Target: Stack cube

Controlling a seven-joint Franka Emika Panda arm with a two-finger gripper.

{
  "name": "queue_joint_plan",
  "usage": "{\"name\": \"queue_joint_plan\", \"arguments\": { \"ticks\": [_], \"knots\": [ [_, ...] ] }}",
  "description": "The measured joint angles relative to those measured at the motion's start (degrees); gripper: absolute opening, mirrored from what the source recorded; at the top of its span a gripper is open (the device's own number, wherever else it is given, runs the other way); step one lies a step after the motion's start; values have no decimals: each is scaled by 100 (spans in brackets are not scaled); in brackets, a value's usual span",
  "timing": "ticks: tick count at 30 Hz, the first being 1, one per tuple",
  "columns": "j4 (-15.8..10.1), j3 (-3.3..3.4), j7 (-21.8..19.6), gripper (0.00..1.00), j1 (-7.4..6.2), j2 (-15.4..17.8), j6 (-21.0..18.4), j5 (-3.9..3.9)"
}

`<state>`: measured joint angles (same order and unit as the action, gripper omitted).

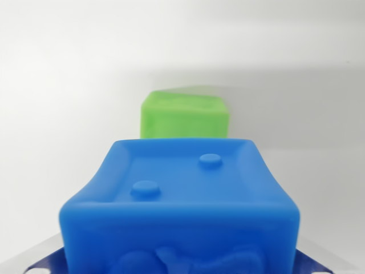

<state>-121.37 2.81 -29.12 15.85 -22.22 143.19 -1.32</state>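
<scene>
White tabletop (57,85) is hosting a blue cube (182,200), close, and a green cube (185,117) behind.
Gripper fingers are flanking blue; jaw state unclear; advancing should be centring over green.

There is only the wrist view, looking forward and slightly down from just behind the gripper. It sits very close: a soft blue rubber cube with two raised round studs on top (182,200) fills the lower frame. Beyond it stands a soft green rubber cube (185,117), partly hidden, on a plain white surface (57,114).
</scene>
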Motion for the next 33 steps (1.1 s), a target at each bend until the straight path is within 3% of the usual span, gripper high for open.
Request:
{"name": "queue_joint_plan", "arguments": {
  "ticks": [17, 33],
  "knots": [
    [13, -13, 26, 0, 7, -475, 464, -40],
    [48, -31, 32, 0, 19, -694, 650, -52]
  ]
}}
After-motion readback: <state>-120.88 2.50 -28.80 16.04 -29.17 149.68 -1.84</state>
